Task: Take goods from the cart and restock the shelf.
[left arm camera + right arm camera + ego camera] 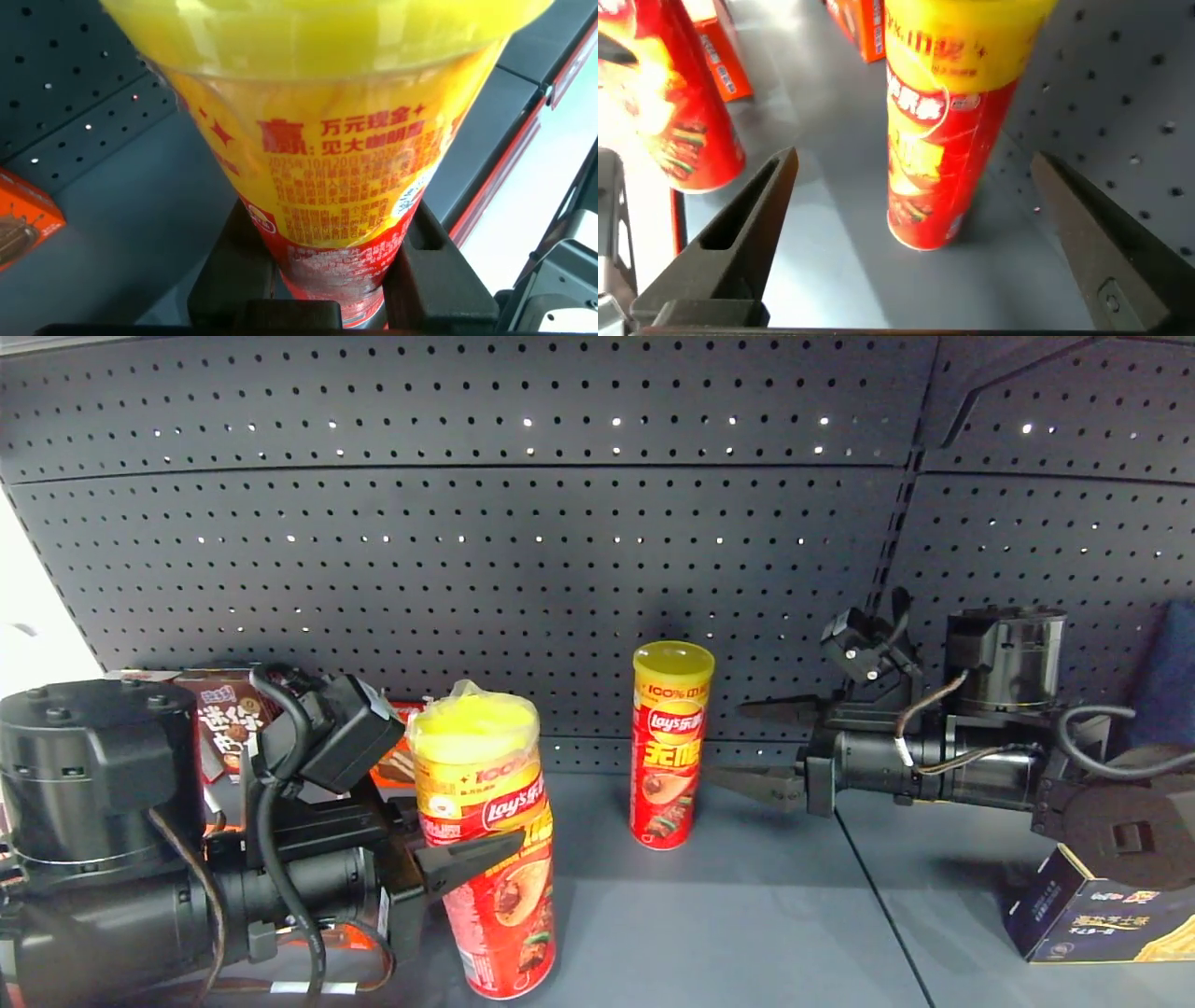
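Chip can (pixel 493 877) clamped in my left gripper (pixel 471 868), over front part of shelf (pixel 747 915). Second can (pixel 669 747) upright farther back, near pegboard wall (pixel 560 569), open floor between cans. My right gripper (pixel 726 743) spread wide just right of it. Dark box (pixel 1092 905) at right front edge.

Near can (pixel 499 877) and far can (pixel 665 756) were red, yellow-lidded. Shelf (pixel 747 915) grey; pegboard (pixel 523 541) dark, hole-dotted. Box (pixel 1060 905) seemingly navy.
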